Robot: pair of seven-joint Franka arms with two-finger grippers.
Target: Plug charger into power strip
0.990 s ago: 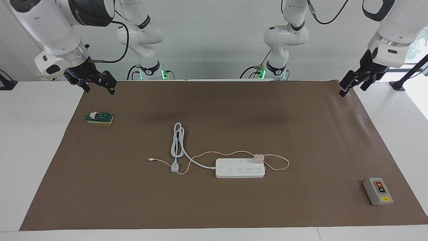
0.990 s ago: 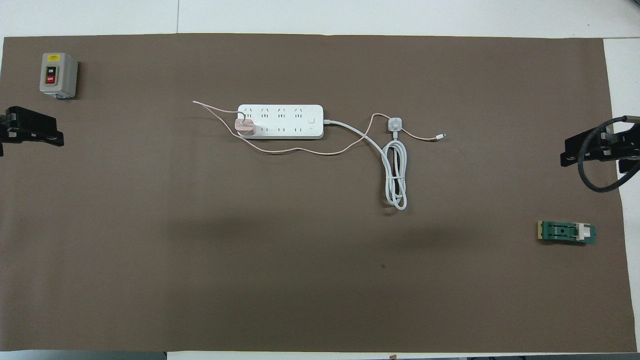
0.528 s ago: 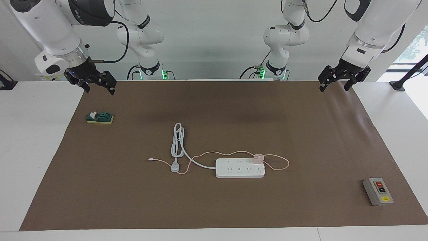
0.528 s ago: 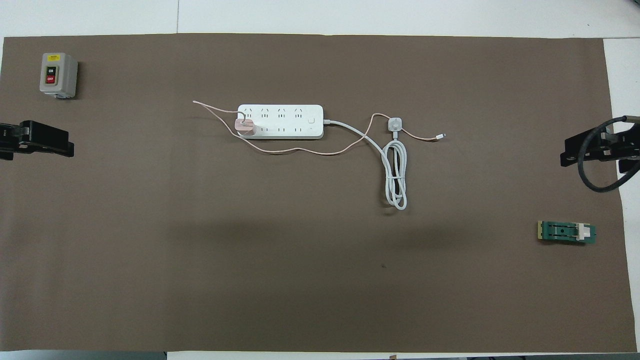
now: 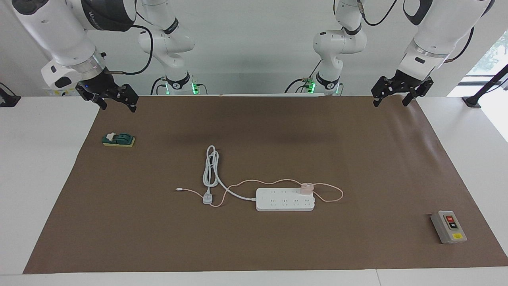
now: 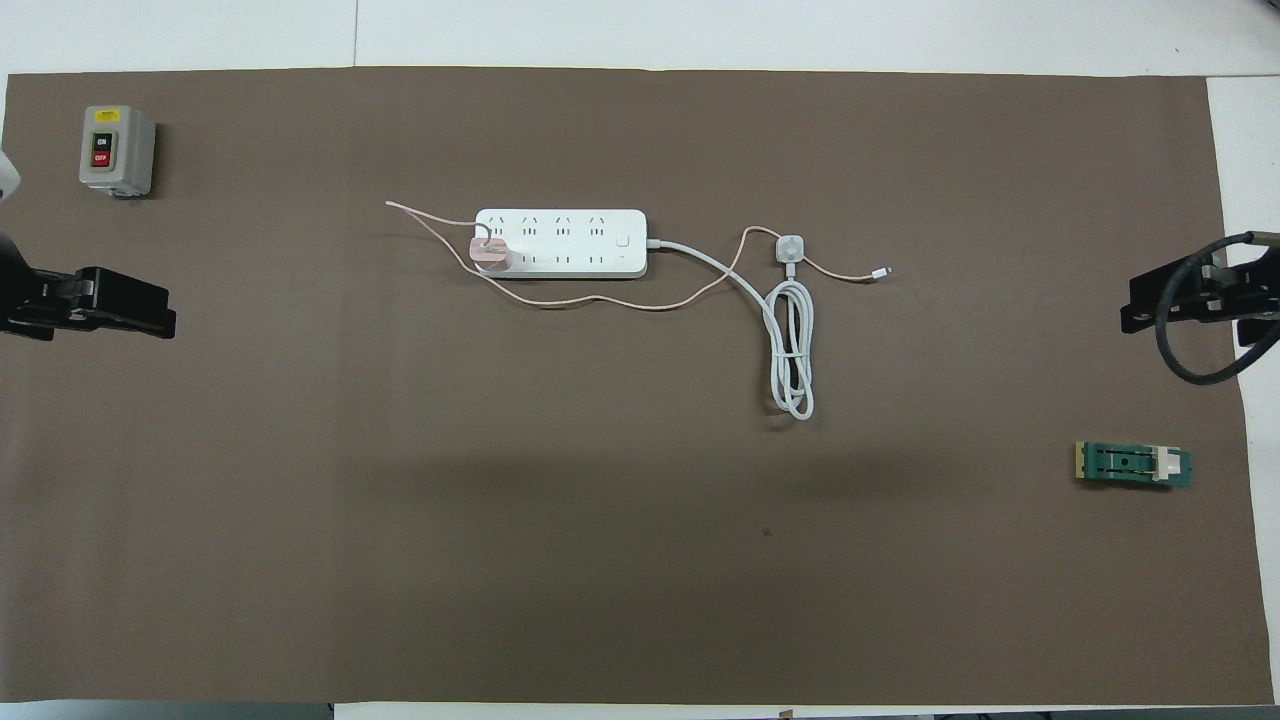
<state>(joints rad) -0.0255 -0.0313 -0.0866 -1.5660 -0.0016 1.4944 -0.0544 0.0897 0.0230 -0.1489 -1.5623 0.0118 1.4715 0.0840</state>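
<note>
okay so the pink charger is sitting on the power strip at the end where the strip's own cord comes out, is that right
Not quite. The charger does sit on the power strip, but at the end away from its cord, toward the left arm's end of the table. The overhead view shows it.

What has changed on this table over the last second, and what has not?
Only the left gripper moved: it swung in from the table's edge at its own end, over the brown mat, toward the table's middle, open and empty. The right gripper waits open. The charger sits on the power strip as before; the grey switch box and the green part lie unmoved.
</note>
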